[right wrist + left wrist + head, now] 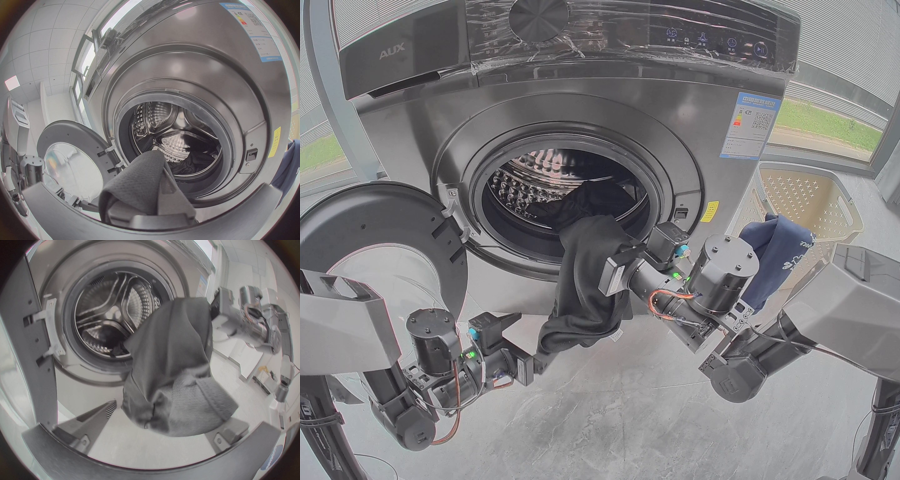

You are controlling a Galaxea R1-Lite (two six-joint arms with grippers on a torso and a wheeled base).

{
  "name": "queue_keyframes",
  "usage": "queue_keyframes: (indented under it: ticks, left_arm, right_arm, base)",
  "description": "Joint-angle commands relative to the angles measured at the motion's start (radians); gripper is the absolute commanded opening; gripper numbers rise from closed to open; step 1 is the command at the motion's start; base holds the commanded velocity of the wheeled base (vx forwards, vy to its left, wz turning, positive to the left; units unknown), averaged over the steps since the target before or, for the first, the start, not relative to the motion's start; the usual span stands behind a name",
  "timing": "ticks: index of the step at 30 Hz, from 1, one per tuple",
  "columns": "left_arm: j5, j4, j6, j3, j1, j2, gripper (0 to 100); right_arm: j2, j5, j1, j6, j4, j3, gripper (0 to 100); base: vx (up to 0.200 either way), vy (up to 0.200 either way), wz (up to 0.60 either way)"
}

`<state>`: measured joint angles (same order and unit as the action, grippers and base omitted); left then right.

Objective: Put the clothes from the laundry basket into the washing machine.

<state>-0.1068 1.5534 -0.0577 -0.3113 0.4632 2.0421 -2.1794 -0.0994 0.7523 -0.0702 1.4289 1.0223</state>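
grey floor (612, 425) fronts washing machine (675, 106) bearing blue label (751, 125), black garment (584, 281) spilling out.

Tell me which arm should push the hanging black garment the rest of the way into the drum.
Right. The right gripper holds the black garment up at the drum mouth; the left gripper is in the air in front of the washing machine, open around its hanging end.
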Motion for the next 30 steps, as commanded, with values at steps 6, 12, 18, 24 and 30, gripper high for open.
queue_keyframes:
  ticks: [6, 12, 18, 24, 30]
  left_arm:
    - [-0.053, -0.001, -0.033, 0.126, 0.038, 0.041, 100]
    - [-0.113, -0.001, -0.076, 0.178, 0.045, 0.049, 100]
    - [-0.105, 0.001, -0.062, 0.035, 0.045, 0.023, 100]
    - [-0.099, -0.001, 0.006, -0.144, 0.068, 0.05, 100]
    - [-0.086, -0.001, 0.022, -0.252, 0.069, 0.107, 100]
  right_arm:
    - [-0.002, 0.001, -0.01, 0.001, -0.001, 0.021, 0]
    - [-0.002, 0.001, 0.001, 0.003, -0.012, 0.033, 0]
    - [0.003, 0.001, 0.016, 0.001, -0.005, 0.016, 0]
    - [-0.003, 0.001, 0.021, 0.0, 0.001, 0.015, 0]
    - [-0.01, 0.0, 0.044, 0.0, 0.002, 0.001, 0]
  base:
    - [0.0, 0.0, 0.0]
    - [0.0, 0.0, 0.0]
    - [0.0, 0.0, 0.0]
    - [0.0, 0.0, 0.0]
    - [0.0, 0.0, 0.0]
